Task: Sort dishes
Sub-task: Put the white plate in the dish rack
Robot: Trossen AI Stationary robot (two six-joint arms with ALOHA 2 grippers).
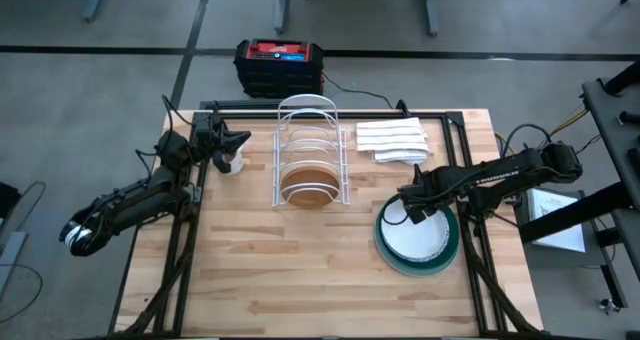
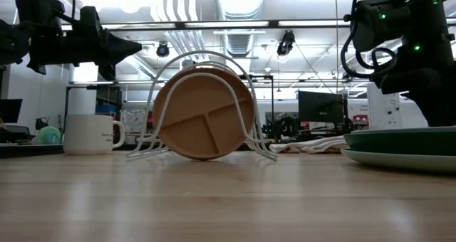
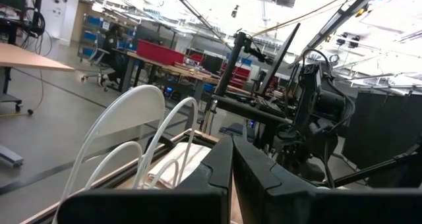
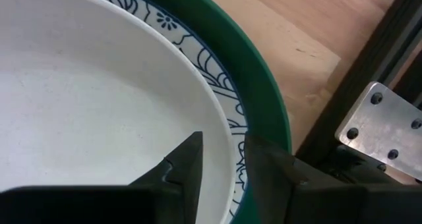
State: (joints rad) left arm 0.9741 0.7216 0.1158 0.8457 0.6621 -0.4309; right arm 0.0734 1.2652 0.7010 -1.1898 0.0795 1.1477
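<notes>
Two dark fingers (image 4: pixel 191 168) of the right gripper (image 4: pixel 221 174) straddle the rim of the plain white plate (image 4: pixel 86 99), one finger inside the rim and one outside, partly parted; whether they actually pinch it cannot be told. Directly under that rim sits a white plate with a dark line pattern (image 4: pixel 227 102), and beneath both lies the dark green plate (image 4: pixel 254 72), the whole stack resting on the wooden table (image 1: pixel 300 270). Well off to the gripper's side, the tan-brown plate (image 1: pixel 308 184) stands on edge inside the white wire rack (image 1: pixel 310 130), near the table's middle. Folded white cloths (image 1: pixel 392 140) lie between rack and stack, toward the far edge. Beyond the rack, the left gripper (image 1: pixel 240 138) hangs clenched shut, empty, just above the mug (image 2: pixel 89 134).
</notes>
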